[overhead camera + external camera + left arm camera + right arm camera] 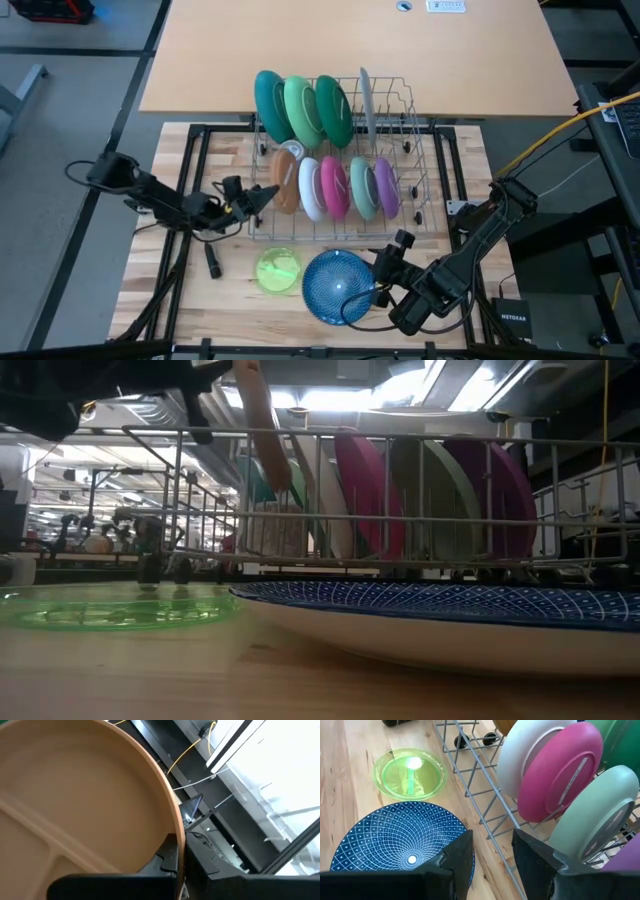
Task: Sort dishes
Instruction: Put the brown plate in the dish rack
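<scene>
A wire dish rack holds large teal and green plates and a grey plate upright in its far row. Its near row holds white, pink, pale green and purple plates on edge. My left gripper is shut on a tan divided plate at the near row's left end. A blue patterned plate and a clear green dish lie flat on the table. My right gripper is open and empty above the blue plate's right edge. My left gripper pinches the tan plate's rim between its two fingers, coming about level from the table's left. One finger lies against the rim's edge. The plate stands tilted on edge, its lower part within the rack; whether it rests there I cannot tell.
The rack's left wall wires stand close to my left gripper. A loose dark part lies on the wood left of the green dish. A tan tabletop lies beyond the rack. Cables run at the right.
</scene>
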Tool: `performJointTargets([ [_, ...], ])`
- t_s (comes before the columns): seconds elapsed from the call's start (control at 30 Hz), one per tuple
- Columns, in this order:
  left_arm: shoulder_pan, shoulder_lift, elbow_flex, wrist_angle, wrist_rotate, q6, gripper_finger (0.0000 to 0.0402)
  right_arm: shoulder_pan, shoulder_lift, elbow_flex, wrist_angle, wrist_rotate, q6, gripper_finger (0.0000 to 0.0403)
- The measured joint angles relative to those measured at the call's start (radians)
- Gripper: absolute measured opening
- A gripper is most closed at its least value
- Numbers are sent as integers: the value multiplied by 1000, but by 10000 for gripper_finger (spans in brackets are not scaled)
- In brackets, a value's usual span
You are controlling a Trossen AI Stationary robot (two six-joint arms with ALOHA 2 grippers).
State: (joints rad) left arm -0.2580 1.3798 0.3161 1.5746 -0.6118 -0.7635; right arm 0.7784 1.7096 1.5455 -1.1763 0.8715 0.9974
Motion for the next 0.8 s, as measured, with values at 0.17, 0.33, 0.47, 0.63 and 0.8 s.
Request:
performJointTargets([
  [0.17, 0, 33, 32, 3, 0, -11, 0, 0, 0, 0, 0, 0, 0, 144],
  [0.33, -2, 37, 94, -7, 48, 17, 0, 0, 0, 0, 0, 0, 0, 144],
  [0.47, -2, 36, 110, -38, 46, 38, 0, 0, 0, 0, 0, 0, -6, 144],
  [0.63, -4, 36, 110, -99, 12, 30, 0, 0, 0, 0, -1, 0, -7, 144],
  [0.8, -4, 37, 110, -133, -16, 27, 0, 0, 0, 0, -1, 0, -7, 144],
])
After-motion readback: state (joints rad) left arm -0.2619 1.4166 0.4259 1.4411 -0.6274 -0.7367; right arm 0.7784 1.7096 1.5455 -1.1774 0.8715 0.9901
